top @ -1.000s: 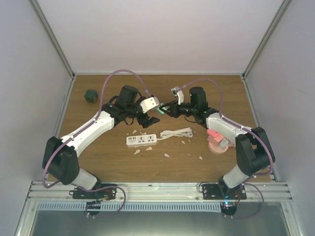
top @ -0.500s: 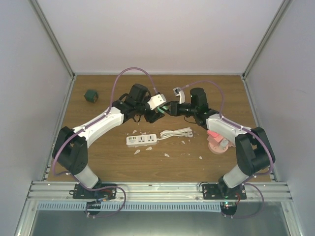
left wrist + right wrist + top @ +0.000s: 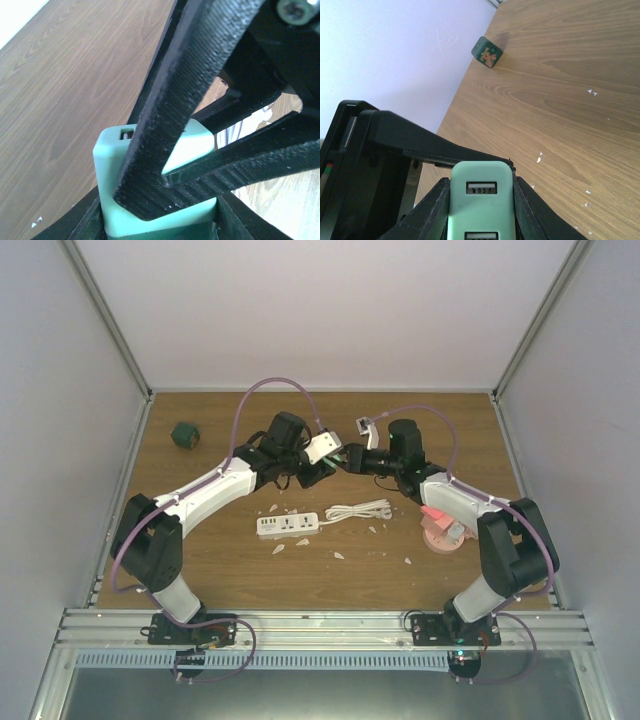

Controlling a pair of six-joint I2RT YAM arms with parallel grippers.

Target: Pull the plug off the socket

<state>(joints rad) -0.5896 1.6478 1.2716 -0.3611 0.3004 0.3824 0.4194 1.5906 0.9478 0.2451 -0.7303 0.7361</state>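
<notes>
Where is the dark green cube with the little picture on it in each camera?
Top external: dark green cube at the far left, toward the back.
Left wrist: not in view.
Right wrist: cube in the upper middle.
Shared landmark: the mint charger, bottom middle in both wrist views.

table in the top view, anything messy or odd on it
Yes: small white scraps lie scattered on the table around the power strip, like debris. The left claw and right claw both grip the green adapter.

Pale walls (image 3: 320, 310), wood-grain table (image 3: 478, 445) — aluminium rail (image 3: 320, 625) at near edge
</notes>
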